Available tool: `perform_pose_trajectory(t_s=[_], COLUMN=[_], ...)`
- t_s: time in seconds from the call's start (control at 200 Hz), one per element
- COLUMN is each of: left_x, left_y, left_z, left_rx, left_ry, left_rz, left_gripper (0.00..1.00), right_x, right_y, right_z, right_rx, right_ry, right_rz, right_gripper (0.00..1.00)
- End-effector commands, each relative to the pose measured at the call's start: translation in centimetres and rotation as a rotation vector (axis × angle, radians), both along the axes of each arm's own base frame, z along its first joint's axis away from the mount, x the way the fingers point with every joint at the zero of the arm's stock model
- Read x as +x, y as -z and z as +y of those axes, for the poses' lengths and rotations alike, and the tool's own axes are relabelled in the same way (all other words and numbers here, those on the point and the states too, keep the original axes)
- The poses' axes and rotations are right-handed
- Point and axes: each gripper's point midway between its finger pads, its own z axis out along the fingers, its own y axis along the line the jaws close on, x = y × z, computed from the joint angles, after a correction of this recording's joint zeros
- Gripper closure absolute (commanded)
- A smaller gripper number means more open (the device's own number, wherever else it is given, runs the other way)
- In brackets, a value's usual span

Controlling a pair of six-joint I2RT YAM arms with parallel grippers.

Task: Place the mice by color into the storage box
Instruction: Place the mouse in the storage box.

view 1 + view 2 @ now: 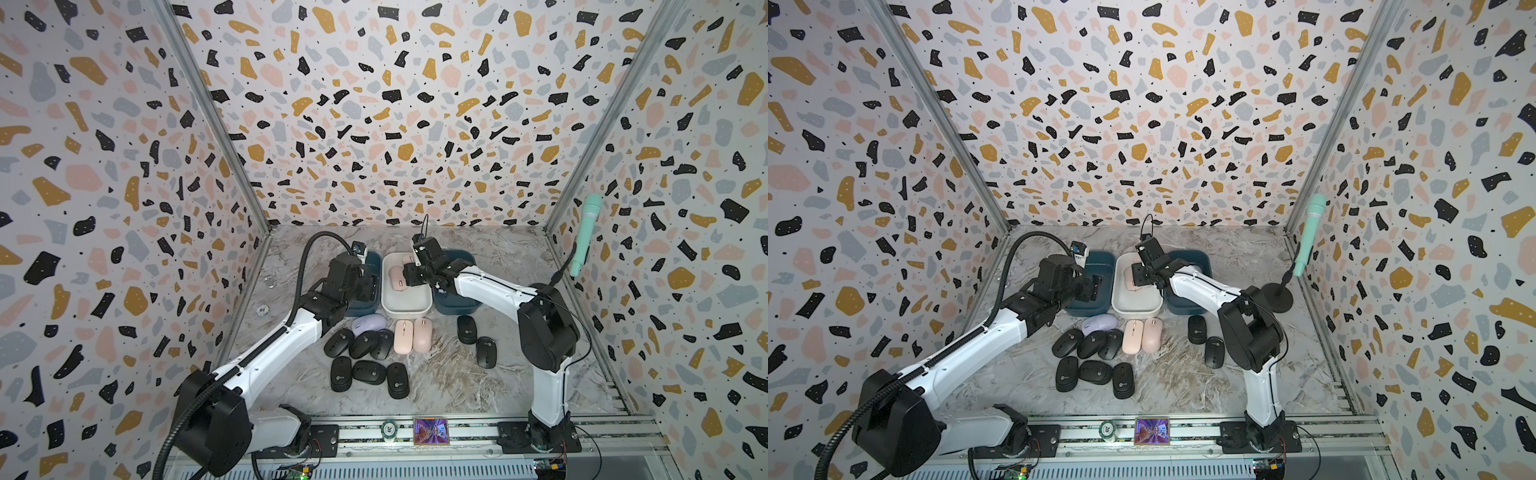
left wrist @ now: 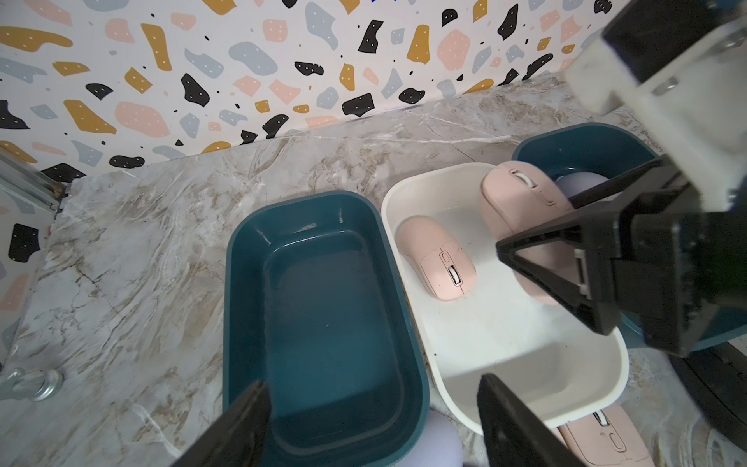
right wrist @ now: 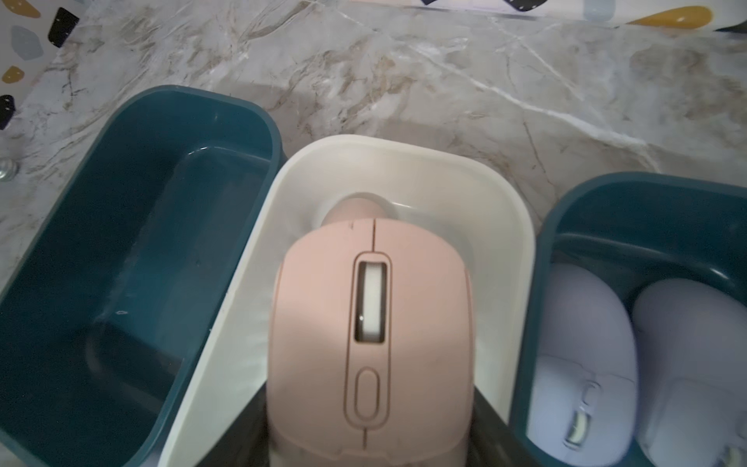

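The right pincer (image 1: 409, 277) is pinching a pink mouse (image 3: 370, 343) by its sides, holding it over the white box (image 3: 404, 149) where another pink mouse (image 2: 436, 263) is lying, while the left pincer (image 2: 372, 424) is hovering spread apart above the blue box (image 2: 242, 226) beside it, with black mice (image 1: 365, 353) lying on the table (image 1: 457, 382).

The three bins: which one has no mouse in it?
The teal bin nearest the left arm: its floor is bare. The white bin holds a pink mouse, and the other teal bin holds lavender mice.
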Motion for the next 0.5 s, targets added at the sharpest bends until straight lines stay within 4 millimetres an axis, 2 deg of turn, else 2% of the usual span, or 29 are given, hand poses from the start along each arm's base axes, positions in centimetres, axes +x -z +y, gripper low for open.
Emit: perform_pose_trajectory(t_s=[0.0, 0.24, 0.496], left_x=[0.7, 0.8, 0.8], left_y=[-0.6, -0.4, -0.5], left_z=[0.4, 0.4, 0.4], left_rx=[0.009, 0.009, 0.008], left_ry=[-0.014, -0.012, -0.012], left_rz=[-0.027, -0.018, -0.021], left_gripper=[0.20, 0.20, 0.20], right_x=[1.1, 2.3, 3.5], right_y=[-2.0, 0.4, 1.8], right_z=[1.0, 0.2, -1.0], right_rx=[0.022, -0.029, -0.078], right_ry=[-0.032, -0.009, 0.008], right_rz=[-0.039, -0.005, 0.002], right_gripper=[0.42, 0.42, 0.42])
